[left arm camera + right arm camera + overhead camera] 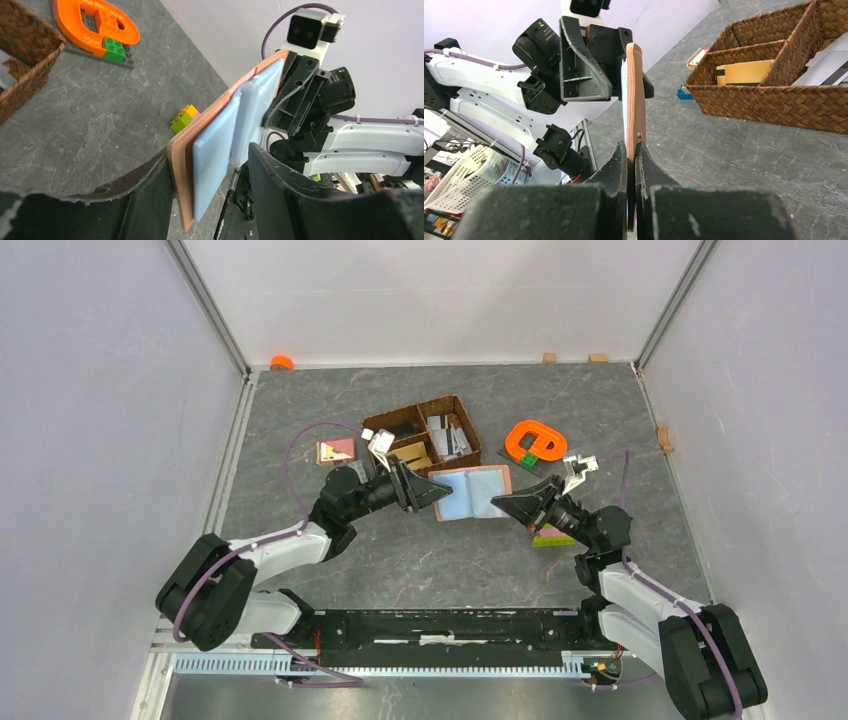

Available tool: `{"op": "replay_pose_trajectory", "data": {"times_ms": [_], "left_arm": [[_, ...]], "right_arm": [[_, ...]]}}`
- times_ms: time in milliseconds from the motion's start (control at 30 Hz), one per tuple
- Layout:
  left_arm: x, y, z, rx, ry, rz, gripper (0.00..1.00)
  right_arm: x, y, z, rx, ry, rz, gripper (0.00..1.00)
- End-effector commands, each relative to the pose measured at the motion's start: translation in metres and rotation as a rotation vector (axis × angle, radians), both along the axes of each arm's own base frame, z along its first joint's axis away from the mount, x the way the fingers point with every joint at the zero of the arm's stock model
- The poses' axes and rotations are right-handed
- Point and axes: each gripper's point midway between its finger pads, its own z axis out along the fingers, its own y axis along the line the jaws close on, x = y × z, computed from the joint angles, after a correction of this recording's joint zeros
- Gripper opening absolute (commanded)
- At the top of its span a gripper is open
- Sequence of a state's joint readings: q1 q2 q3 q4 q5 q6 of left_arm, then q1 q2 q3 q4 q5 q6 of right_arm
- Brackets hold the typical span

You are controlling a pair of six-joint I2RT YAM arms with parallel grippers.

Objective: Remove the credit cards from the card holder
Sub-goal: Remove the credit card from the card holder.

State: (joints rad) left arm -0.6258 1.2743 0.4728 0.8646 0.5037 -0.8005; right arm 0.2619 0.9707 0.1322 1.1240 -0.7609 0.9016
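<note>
The right tool [631, 150] is pinched shut on one edge of the card holder [635, 90], which hangs open and on edge above the surface, at the centre of the top view. The left tool [209, 151] stands astride the opposite edge, one finger against the brown back and the other before the pale blue sleeves [215, 150]; it has not clamped yet. Grey-white credit cards [450, 435] lie in one compartment of the woven basket [400, 418], just beyond the holder, so the emptying looks well along. What is left is unclear: the sleeves are seen only edge-on or too small, so any card inside them is hidden. The count of cards in the basket is also too small to read.
</note>
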Motion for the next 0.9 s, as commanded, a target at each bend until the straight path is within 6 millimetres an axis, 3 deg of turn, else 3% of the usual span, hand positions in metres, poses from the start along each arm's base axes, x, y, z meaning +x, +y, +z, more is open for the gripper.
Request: {"op": "replay_pose_trajectory", "data": {"times_ms": [0,133,233,400,467,700,867], "left_arm": [[-0.001,-0.012,0.009,-0.053,0.035,-0.053,0.6],[0.002,-0.015,0.002,-0.046,0.07,-0.055,0.57],[0.005,-0.015,-0.004,-0.023,0.089,-0.043,0.47],[0.006,-0.016,-0.007,-0.013,0.097,-0.045,0.12],[0.007,-0.016,-0.009,-0.006,0.104,-0.036,0.03],[0.009,-0.015,-0.012,-0.001,0.113,-0.026,0.02],[0.009,-0.013,-0.009,-0.006,0.107,-0.015,0.02]], "right_arm": [[0.007,-0.004,0.004,0.006,-0.039,-0.05,0.0],[0.013,-0.007,-0.002,-0.008,-0.022,-0.088,0.0],[0.016,-0.009,-0.007,-0.019,-0.009,-0.11,0.01],[0.02,-0.008,-0.016,-0.032,0.024,-0.118,0.05],[0.021,-0.008,-0.019,-0.037,0.037,-0.115,0.07],[0.026,-0.005,-0.031,-0.078,0.079,-0.103,0.35],[0.027,-0.005,-0.035,-0.091,0.091,-0.107,0.45]]}}
